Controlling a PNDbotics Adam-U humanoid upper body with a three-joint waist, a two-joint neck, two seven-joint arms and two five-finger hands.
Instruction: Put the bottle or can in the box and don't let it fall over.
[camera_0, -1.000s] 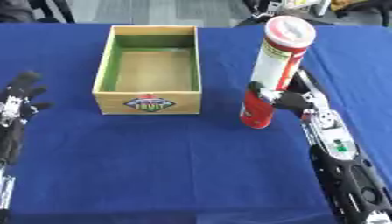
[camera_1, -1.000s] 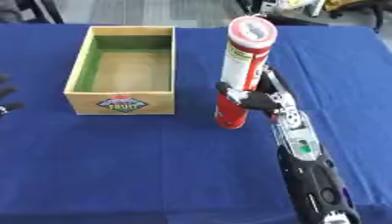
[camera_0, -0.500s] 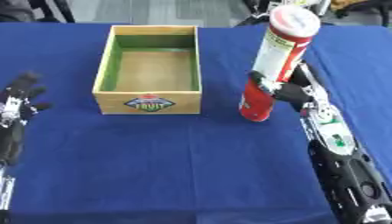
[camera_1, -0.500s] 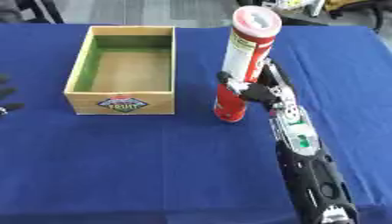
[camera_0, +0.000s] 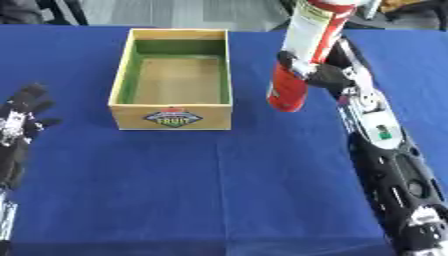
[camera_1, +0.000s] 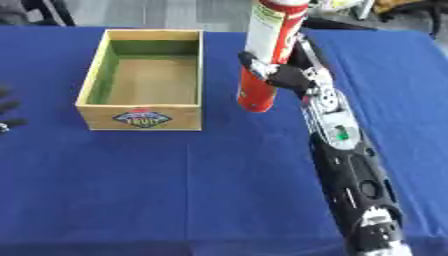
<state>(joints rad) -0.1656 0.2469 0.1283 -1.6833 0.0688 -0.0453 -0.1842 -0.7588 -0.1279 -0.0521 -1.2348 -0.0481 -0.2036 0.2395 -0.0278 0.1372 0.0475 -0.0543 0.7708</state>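
Observation:
A tall red can (camera_0: 300, 57) with a pale label is upright, tilted slightly, and lifted off the blue table, just right of the box. My right hand (camera_0: 320, 74) is shut on its middle, fingers curled round it. The can's top runs out of the picture's upper edge. The wooden box (camera_0: 175, 79) with a green inner lining and a fruit label on its front stands open and empty at centre left. My left hand (camera_0: 21, 119) rests open at the left edge, fingers up, far from the box.
The blue cloth covers the whole table (camera_0: 219, 185). My right forearm (camera_0: 392, 165) stretches along the right side from the lower corner. Chair legs and grey floor show beyond the far edge.
My right hand has raised the can off the cloth and carried it a little toward the far side. The left hand and the box have stayed put.

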